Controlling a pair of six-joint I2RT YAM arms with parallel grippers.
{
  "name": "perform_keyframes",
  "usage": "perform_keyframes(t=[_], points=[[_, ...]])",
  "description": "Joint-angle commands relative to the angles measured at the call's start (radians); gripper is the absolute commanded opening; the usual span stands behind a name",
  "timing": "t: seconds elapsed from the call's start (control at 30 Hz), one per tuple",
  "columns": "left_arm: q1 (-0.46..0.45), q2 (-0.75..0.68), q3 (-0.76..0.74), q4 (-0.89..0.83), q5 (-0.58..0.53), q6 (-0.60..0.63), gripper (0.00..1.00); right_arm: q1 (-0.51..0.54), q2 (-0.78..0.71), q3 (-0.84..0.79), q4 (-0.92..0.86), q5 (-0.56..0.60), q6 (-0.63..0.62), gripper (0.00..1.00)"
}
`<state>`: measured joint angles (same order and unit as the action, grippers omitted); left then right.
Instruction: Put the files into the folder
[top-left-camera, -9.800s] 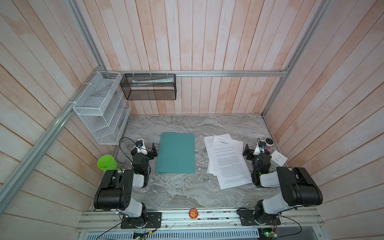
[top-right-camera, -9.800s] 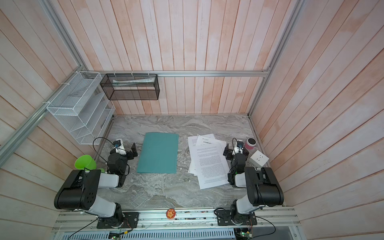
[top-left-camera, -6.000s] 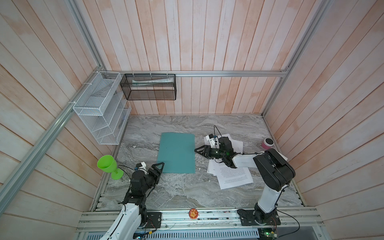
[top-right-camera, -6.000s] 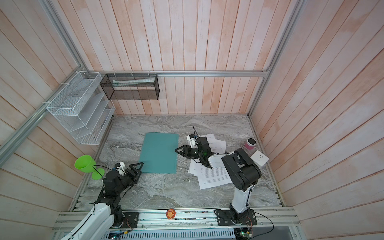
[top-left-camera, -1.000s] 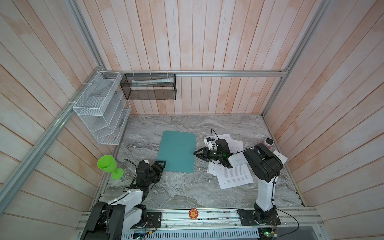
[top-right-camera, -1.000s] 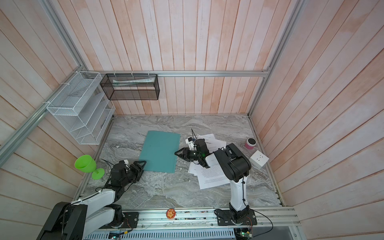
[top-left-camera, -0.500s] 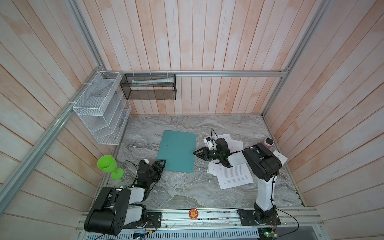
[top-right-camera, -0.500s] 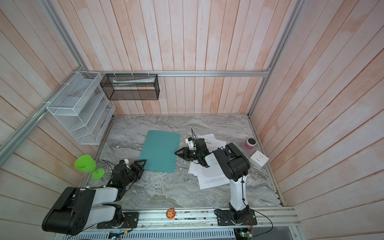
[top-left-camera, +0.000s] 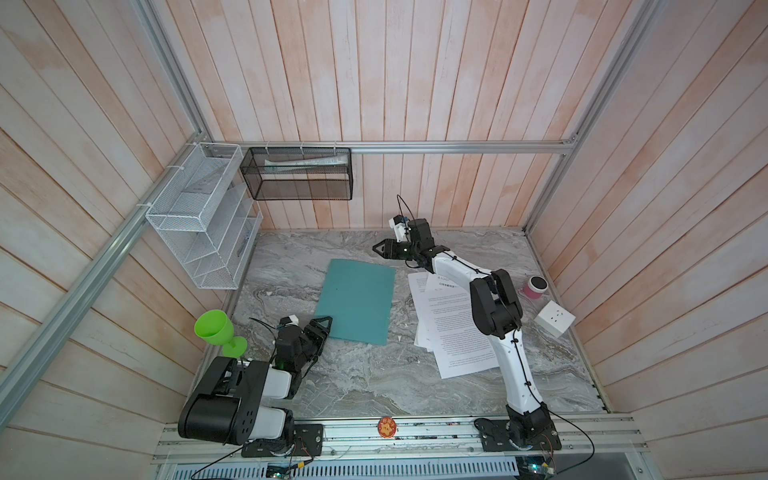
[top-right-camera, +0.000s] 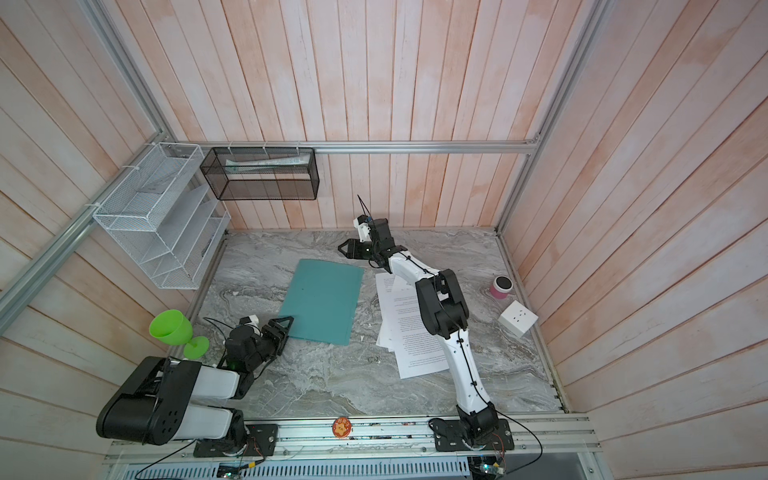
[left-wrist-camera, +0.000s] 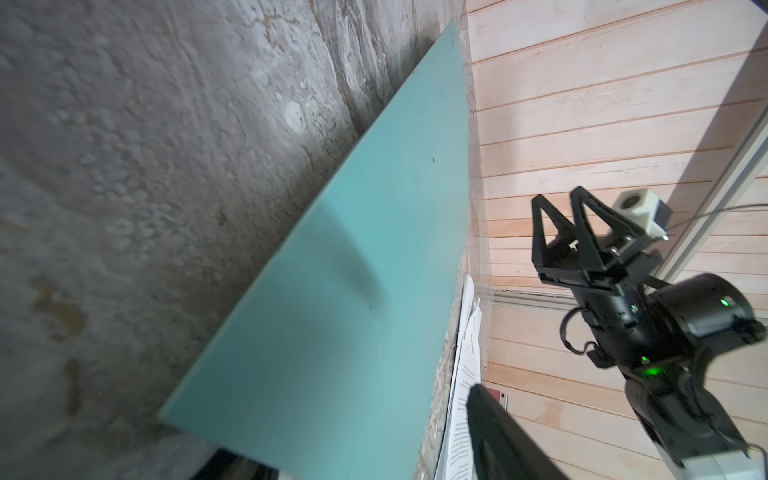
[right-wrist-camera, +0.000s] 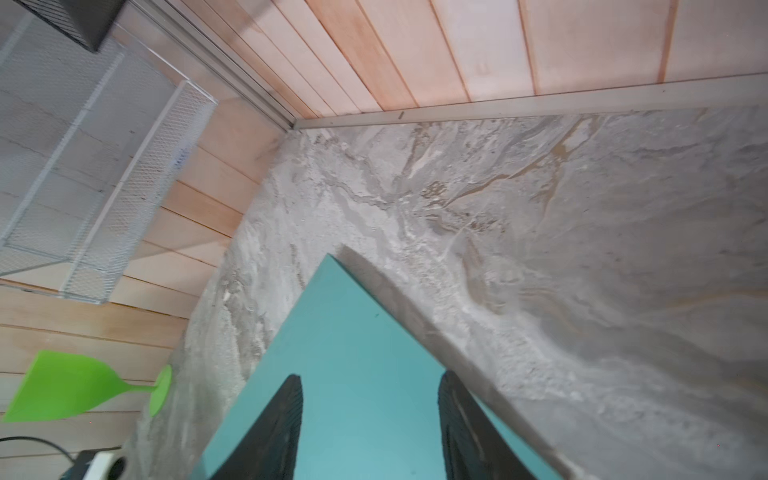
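Right end effector has lifted, open and empty, above flat teal folder.

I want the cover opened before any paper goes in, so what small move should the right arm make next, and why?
Probably lower the right gripper to the far right edge of the folder to catch the cover. The folder lies closed and flat, the gripper hangs open above that far edge, and the files lie loose beside it.
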<state>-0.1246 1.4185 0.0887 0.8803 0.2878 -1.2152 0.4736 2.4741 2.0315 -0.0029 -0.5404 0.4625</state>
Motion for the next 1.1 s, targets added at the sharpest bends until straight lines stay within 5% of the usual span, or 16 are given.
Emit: perform_keyframes(t=[0.0,0.33,0.87,1.0,1.07], points=[[0.003,0.025,-0.004,0.017,0.007,0.019,0.71,-0.032,0.128,0.146,-0.207,-0.045,-0.086,0.52],[0.002,0.123,0.015,0.135,0.046,0.007,0.70,-0.023,0.353,0.386,-0.291,-0.161,-0.118,0.51],[-0.067,0.205,0.091,0.197,0.064,-0.029,0.66,0.016,0.263,0.175,-0.288,-0.326,-0.199,0.40],[-0.078,0.198,0.116,0.145,0.070,-0.032,0.47,0.021,0.241,0.125,-0.250,-0.341,-0.187,0.41],[-0.077,0.194,0.121,0.132,0.075,-0.042,0.13,0.021,0.223,0.096,-0.220,-0.344,-0.168,0.41]])
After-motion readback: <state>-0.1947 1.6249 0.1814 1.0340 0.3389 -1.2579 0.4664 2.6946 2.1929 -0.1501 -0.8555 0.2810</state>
